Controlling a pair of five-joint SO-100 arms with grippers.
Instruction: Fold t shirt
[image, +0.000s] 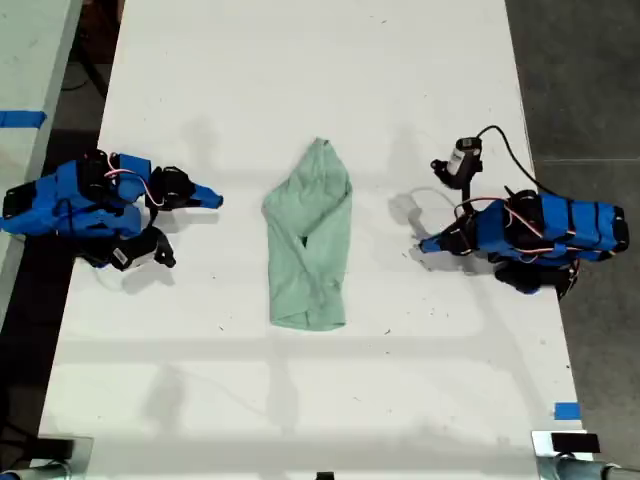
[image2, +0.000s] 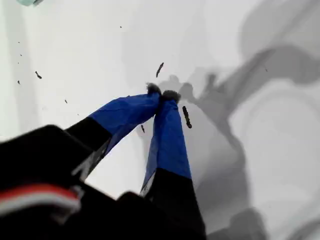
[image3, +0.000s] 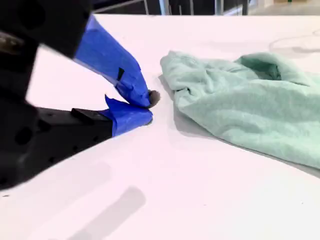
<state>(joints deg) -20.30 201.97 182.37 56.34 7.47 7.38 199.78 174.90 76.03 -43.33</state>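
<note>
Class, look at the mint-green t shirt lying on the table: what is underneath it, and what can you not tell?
The t shirt lies bunched on the white table, whose bare top shows all around it. Its folds cover the patch below, so anything there is hidden.

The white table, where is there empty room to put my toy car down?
The table is bare above the t shirt and below it, toward the exterior view's bottom edge. Narrow bare strips lie between the shirt and each arm. It is crowded at mid-height: my second gripper sits close beside the shirt; my first gripper rests over bare table.
</note>
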